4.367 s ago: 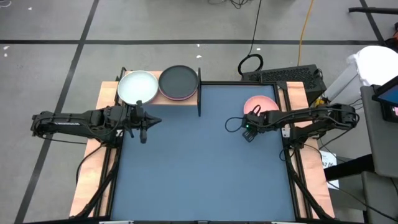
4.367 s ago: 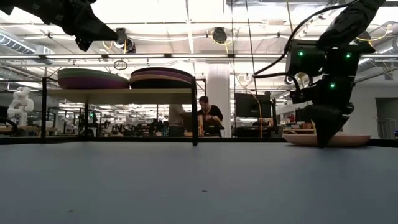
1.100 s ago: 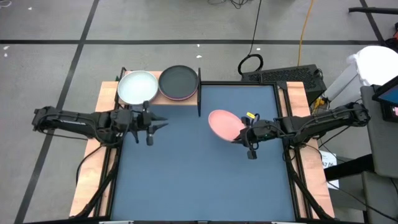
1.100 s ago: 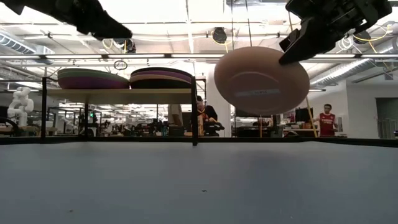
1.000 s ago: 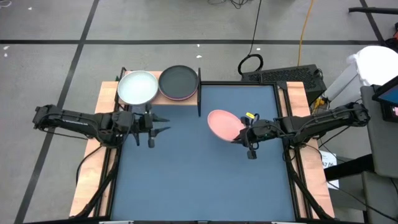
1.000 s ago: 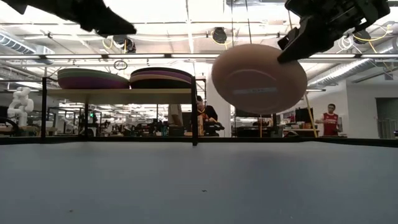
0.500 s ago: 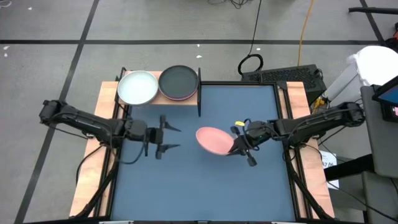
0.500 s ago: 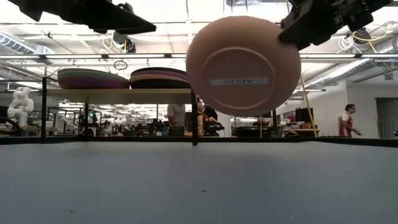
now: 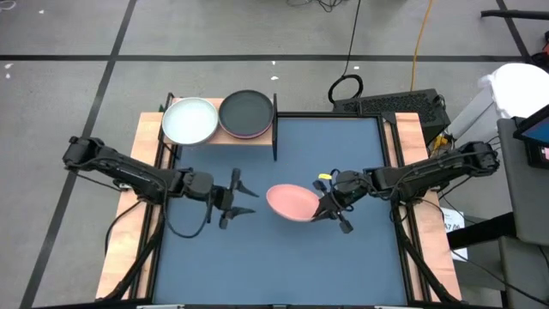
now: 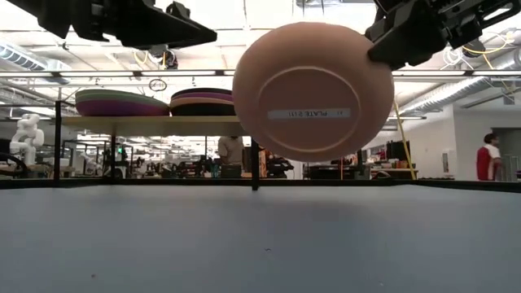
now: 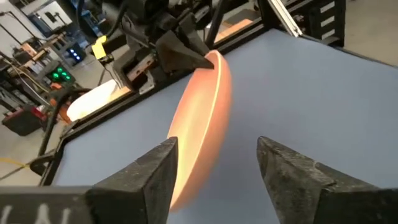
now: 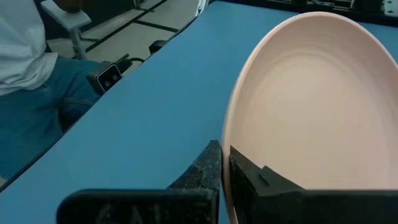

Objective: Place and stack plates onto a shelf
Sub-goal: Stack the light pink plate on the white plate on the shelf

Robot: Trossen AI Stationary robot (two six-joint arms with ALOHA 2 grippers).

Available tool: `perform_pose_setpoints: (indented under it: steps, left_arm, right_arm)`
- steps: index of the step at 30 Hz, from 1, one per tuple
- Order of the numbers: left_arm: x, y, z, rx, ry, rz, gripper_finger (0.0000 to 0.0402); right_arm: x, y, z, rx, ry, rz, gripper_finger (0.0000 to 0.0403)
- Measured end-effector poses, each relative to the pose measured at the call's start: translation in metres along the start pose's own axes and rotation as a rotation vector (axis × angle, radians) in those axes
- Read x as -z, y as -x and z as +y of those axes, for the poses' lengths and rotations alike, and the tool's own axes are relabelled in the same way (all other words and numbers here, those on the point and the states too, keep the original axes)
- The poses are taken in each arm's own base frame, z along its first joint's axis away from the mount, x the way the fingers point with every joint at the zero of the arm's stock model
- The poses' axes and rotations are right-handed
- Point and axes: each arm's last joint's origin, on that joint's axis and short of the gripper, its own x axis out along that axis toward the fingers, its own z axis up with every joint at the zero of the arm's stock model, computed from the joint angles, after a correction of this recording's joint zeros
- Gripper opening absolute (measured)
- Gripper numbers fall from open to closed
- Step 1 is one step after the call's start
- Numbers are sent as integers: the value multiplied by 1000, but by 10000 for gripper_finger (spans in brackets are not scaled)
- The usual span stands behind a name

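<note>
Pink plate (image 9: 292,202) held aloft mid-bench, rim pinched by right tool (image 9: 329,201); left tool (image 9: 239,196), jaws wide, at plate's 9 o'clock, ready for handover. Shelf (image 9: 225,137) at bench's 11 o'clock already carries two stacks; this plate not yet shelved
</note>
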Motion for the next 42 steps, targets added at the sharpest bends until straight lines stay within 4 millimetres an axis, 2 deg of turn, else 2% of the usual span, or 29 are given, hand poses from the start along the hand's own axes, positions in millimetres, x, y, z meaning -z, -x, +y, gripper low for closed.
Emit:
perform_pose_setpoints:
  steps: [10,15,23,36,42]
  left_arm:
    - [9,-18,1,-56,22,8,212]
    - [11,-29,2,6,66,112,212]
    - [11,-46,2,15,-8,142,211]
    - [14,-47,0,54,-58,157,209]
    - [14,-47,0,59,-66,151,163]
  right_arm:
    - [0,0,0,0,14,1,5]
    - [0,0,0,0,15,0,6]
    - [0,0,1,-48,16,-7,5]
    - [-1,0,1,-50,19,-18,3]
    - [-1,0,1,-51,20,-18,3]
